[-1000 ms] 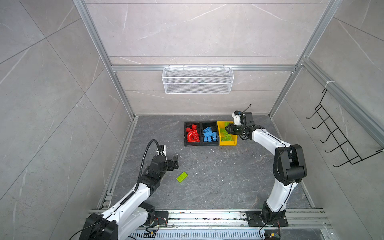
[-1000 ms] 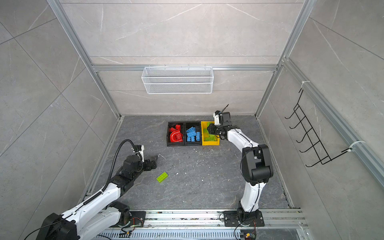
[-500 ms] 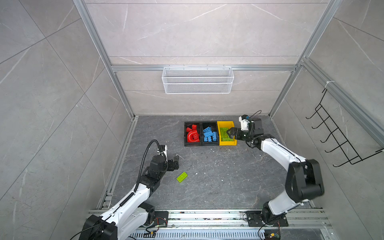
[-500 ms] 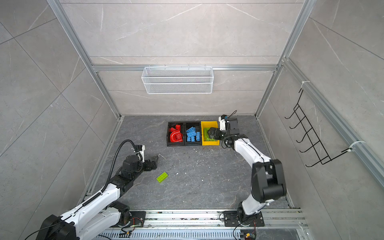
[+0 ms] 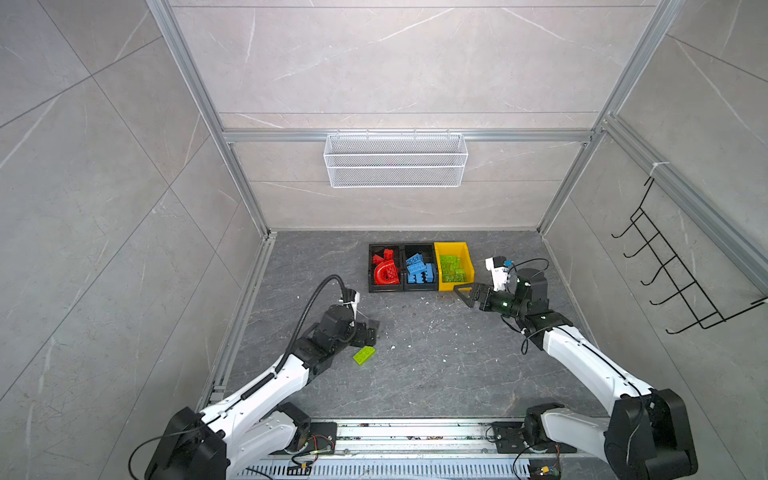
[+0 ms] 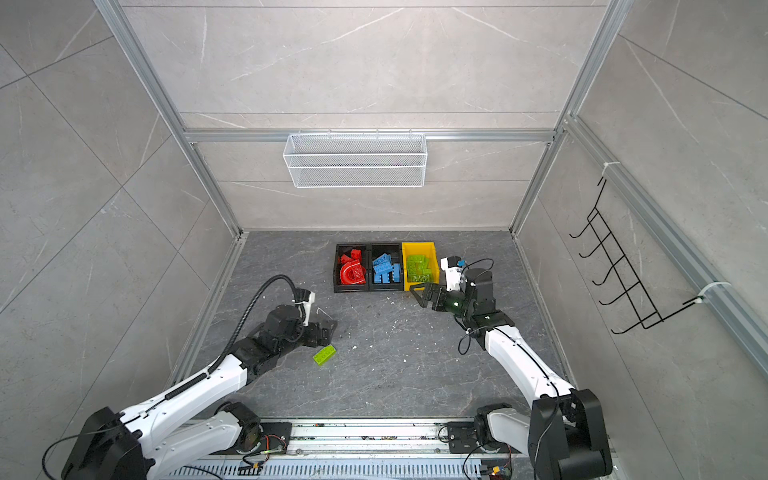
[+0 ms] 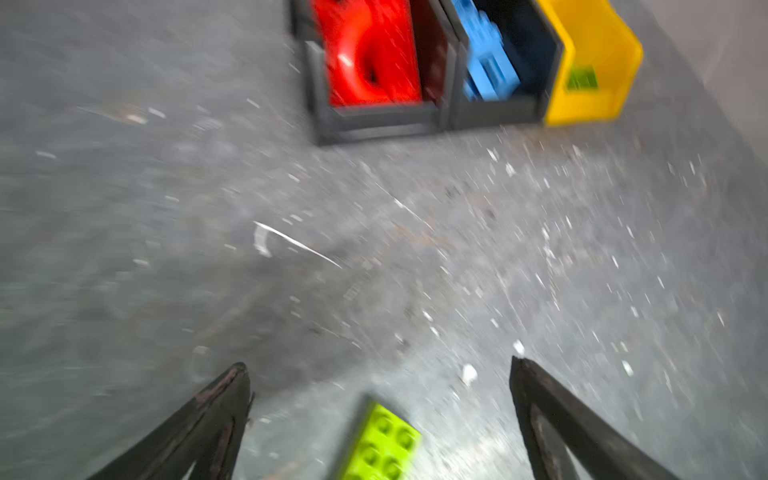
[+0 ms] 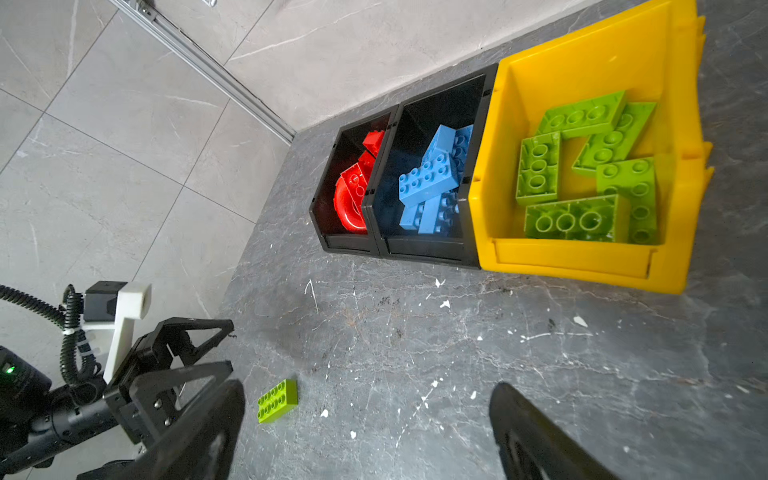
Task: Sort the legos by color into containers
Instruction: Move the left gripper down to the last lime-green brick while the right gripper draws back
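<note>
One lime green lego [image 5: 364, 355] [image 6: 324, 355] lies loose on the grey floor. My left gripper [image 5: 369, 331] [image 7: 378, 368] hovers open just behind it, and the brick [image 7: 382, 440] shows between the spread fingers, untouched. The containers stand in a row at the back: a black bin [image 5: 370, 270] with red legos [image 8: 351, 195], a black bin [image 8: 424, 251] with blue legos [image 8: 432, 178], and a yellow bin [image 8: 561, 259] with several green legos [image 8: 582, 208]. My right gripper [image 5: 462, 296] [image 8: 368, 388] is open and empty, low in front of the yellow bin [image 5: 468, 266].
A white wire basket [image 5: 395, 160] hangs on the back wall and a black hook rack [image 5: 673, 282] on the right wall. White chips speckle the floor [image 5: 432, 332]. Aluminium rails [image 5: 245, 299] edge the floor on both sides.
My right gripper has opened and drawn back from over the yellow bin towards the front. The left gripper has shifted slightly towards the loose green lego, which has stayed put.
</note>
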You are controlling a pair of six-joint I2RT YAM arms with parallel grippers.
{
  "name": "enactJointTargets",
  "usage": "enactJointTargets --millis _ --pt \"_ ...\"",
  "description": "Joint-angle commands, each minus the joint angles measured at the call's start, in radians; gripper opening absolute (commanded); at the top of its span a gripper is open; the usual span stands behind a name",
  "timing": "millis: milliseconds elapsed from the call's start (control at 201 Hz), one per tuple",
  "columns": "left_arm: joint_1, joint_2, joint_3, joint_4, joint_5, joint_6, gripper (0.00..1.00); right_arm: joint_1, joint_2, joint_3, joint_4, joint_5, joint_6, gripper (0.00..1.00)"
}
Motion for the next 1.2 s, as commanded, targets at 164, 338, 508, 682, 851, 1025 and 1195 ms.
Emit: enactJointTargets --millis 164,338,508,682,851,1025,1195 --pt "-0.164 0.215 0.069 -0.177 -0.154 -0.133 1.0 0.002 -0.093 -0.227 0.347 0.044 0.066 0.94" --pt "-0.222 0.298 0.159 -0.304 -0.22 -0.141 0.98 0.003 -0.064 -0.236 0.373 0.03 0.073 0.93" --pt "-0.281 0.329 0.183 -0.319 -0.22 -0.202 0.96 0.005 -0.04 -0.23 0.354 0.044 0.055 0.93" --pt "-0.34 0.329 0.185 -0.329 -0.254 -0.299 0.92 0.004 -0.011 -0.212 0.325 0.047 0.054 0.94" --pt "-0.356 0.292 0.198 -0.405 -0.33 -0.339 0.96 0.006 -0.004 -0.206 0.322 0.044 0.053 0.94" --pt "-0.337 0.256 0.189 -0.466 -0.388 -0.282 0.99 0.005 -0.003 -0.193 0.305 0.025 0.049 0.94" --pt "-0.256 0.231 0.16 -0.4 -0.255 -0.208 0.99 0.005 -0.007 -0.197 0.298 0.044 0.049 0.95"
